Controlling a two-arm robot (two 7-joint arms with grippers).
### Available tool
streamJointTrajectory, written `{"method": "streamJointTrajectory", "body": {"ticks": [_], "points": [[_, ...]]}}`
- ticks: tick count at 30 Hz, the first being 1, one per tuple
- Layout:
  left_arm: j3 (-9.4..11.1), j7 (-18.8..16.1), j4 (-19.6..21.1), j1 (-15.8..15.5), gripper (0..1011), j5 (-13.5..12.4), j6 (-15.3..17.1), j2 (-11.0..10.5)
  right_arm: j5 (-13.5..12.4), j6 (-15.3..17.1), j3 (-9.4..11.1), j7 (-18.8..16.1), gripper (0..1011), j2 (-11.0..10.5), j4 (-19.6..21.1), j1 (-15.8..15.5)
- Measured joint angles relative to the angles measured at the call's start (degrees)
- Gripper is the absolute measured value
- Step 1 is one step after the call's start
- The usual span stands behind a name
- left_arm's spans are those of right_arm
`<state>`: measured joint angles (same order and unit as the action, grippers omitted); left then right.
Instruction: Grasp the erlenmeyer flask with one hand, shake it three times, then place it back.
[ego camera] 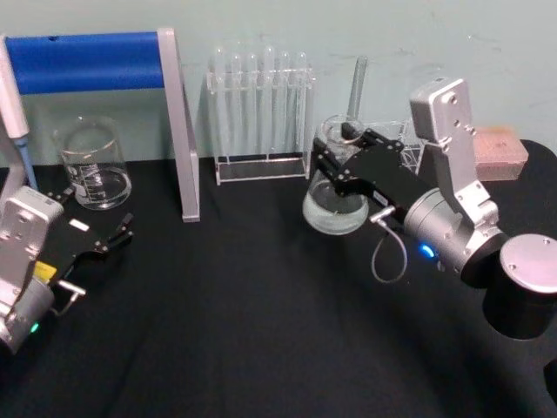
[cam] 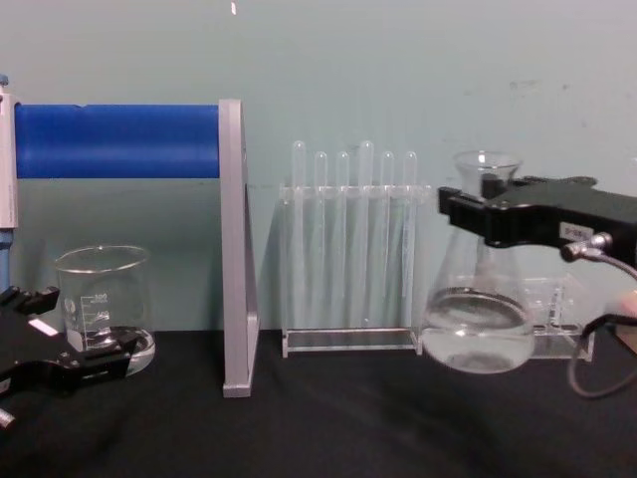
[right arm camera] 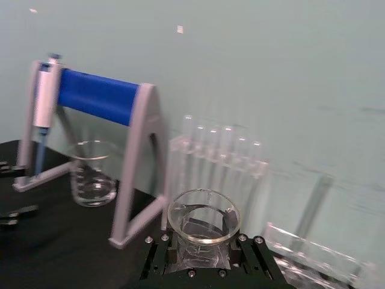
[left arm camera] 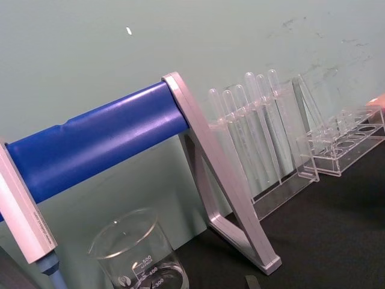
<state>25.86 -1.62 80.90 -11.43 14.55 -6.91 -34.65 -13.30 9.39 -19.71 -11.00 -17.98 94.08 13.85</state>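
In the head view the right gripper (ego camera: 346,146) reaches toward the back edge of the tabletop (ego camera: 261,331), right of the middle. Its fingers are clamped on the neck of the erlenmeyer flask (ego camera: 334,209). The left gripper (ego camera: 96,213) rests by the left edge with its fingers spread apart and holds nothing. Along the back edge stand a beaker (ego camera: 91,165), a blue-barred pipette stand (ego camera: 96,61) and a test tube rack (ego camera: 261,113).

The left wrist view looks past the beaker and the stand's grey leg to the test tubes and a clear rack (left arm camera: 343,144) with a glass tube in it beyond them.

The right wrist view looks down over the flask's flared rim, and a black finger is pressed to each side of the neck just below it. A pipette (right arm camera: 45,96) hangs at the far end of the stand.

The chest view gives the side picture. The flask is upright and about a third full of clear liquid (cam: 476,324), in front of the right end of the test tube rack. Its base seems to float just above the black cloth, though I cannot be sure of the gap.

So I'd say the grasp is made and the flask is most likely lifted. Nothing here tells how many shakes are done. Whatever remains of the three shakes is left to do, and then setting it back down.
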Motion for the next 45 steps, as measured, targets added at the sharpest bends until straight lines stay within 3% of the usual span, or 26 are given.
{"method": "streamJointTrajectory", "body": {"ticks": [10, 19, 30, 37, 45], "points": [[0.0, 0.0, 0.0, 0.0, 1001, 0.0, 0.0, 0.0, 1.6, 0.5, 3.0, 2.0, 449, 1.3, -1.3, 0.2], [0.0, 0.0, 0.0, 0.0, 1001, 0.0, 0.0, 0.0, 2.6, 1.1, 3.1, 1.1, 450, 2.3, -1.0, -0.1], [0.0, 0.0, 0.0, 0.0, 1001, 0.0, 0.0, 0.0, 2.9, 1.7, 0.0, -4.3, 449, 3.2, 1.7, -1.6], [0.0, 0.0, 0.0, 0.0, 1001, 0.0, 0.0, 0.0, 1.3, 2.2, -2.8, -8.9, 449, 1.7, 4.2, -3.0], [0.0, 0.0, 0.0, 0.0, 1001, 0.0, 0.0, 0.0, -1.5, 2.6, -6.1, -13.7, 449, -1.5, 7.8, -4.6]]}}
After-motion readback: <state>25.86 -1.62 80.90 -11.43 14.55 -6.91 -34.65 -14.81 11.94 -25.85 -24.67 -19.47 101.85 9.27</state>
